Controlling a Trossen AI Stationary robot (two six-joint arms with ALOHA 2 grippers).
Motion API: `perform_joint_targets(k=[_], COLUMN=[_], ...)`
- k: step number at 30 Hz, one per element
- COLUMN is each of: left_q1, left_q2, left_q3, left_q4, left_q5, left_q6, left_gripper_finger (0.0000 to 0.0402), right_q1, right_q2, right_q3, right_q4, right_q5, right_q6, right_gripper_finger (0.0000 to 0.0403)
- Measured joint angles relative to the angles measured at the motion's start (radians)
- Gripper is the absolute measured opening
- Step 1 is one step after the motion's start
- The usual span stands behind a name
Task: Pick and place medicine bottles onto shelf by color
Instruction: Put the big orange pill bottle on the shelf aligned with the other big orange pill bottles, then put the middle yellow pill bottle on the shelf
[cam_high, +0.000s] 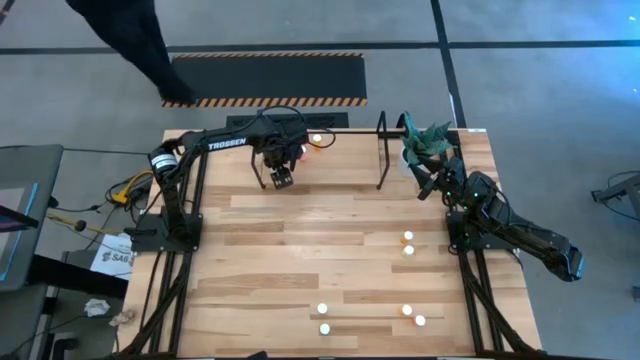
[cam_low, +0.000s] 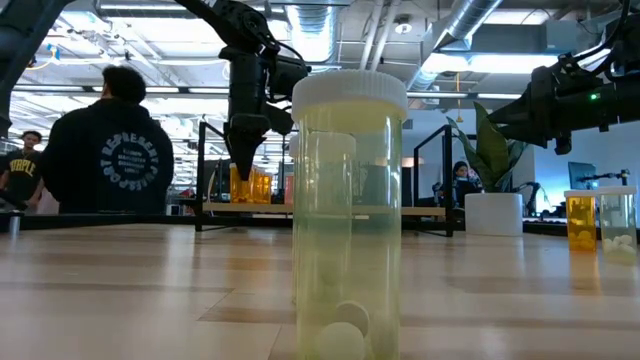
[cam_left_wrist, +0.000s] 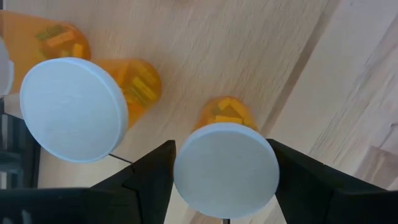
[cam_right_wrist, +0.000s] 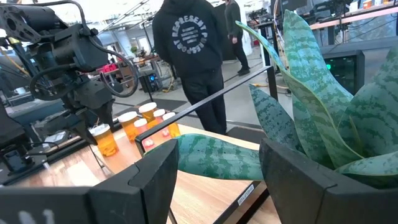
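Note:
My left gripper (cam_high: 281, 176) is over the left end of the shelf (cam_high: 381, 150) at the table's far side, shut on an orange medicine bottle with a white cap (cam_left_wrist: 225, 169). Two more orange bottles (cam_left_wrist: 73, 107) stand close beside it, and several stand in a row on the shelf (cam_right_wrist: 140, 118). My right gripper (cam_high: 428, 186) is open and empty at the far right, by the potted plant (cam_high: 428, 145). A leaf (cam_right_wrist: 217, 155) lies just past its fingers. Other bottles stand on the table (cam_high: 408, 243). My left gripper pinches the orange bottle's white cap (cam_left_wrist: 186, 174) between its two fingers, one on each side of the cap's rim. The fingers come from above, pointing down. The bottle is upright below them (cam_right_wrist: 104, 140); I cannot tell whether its base rests on the shelf floor.
A pair of bottles stands mid-right (cam_high: 408, 243), and two more pairs stand near the front edge (cam_high: 323, 319) (cam_high: 413, 316). A large pale bottle (cam_low: 350, 220) stands right before the low camera. The shelf's upright hoop (cam_high: 381, 150) is next to the plant. A person (cam_low: 108, 140) stands beyond the table.

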Motion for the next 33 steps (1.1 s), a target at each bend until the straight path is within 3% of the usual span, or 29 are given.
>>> perform_joint_targets(k=[17, 33], left_q1=[0.001, 0.000], left_q2=[0.000, -0.001], left_q3=[0.004, 0.155], left_q4=[-0.012, -0.167], left_q5=[-0.010, -0.016], left_q6=[-0.012, -0.035], left_gripper_finger=[0.0263, 0.0263], right_q1=[0.000, 0.000], right_q2=[0.000, 0.000], right_q3=[0.000, 0.000], right_q4=[0.000, 0.000], right_q5=[0.000, 0.000], right_q6=[0.000, 0.000], right_gripper_finger=[0.0249, 0.0249])
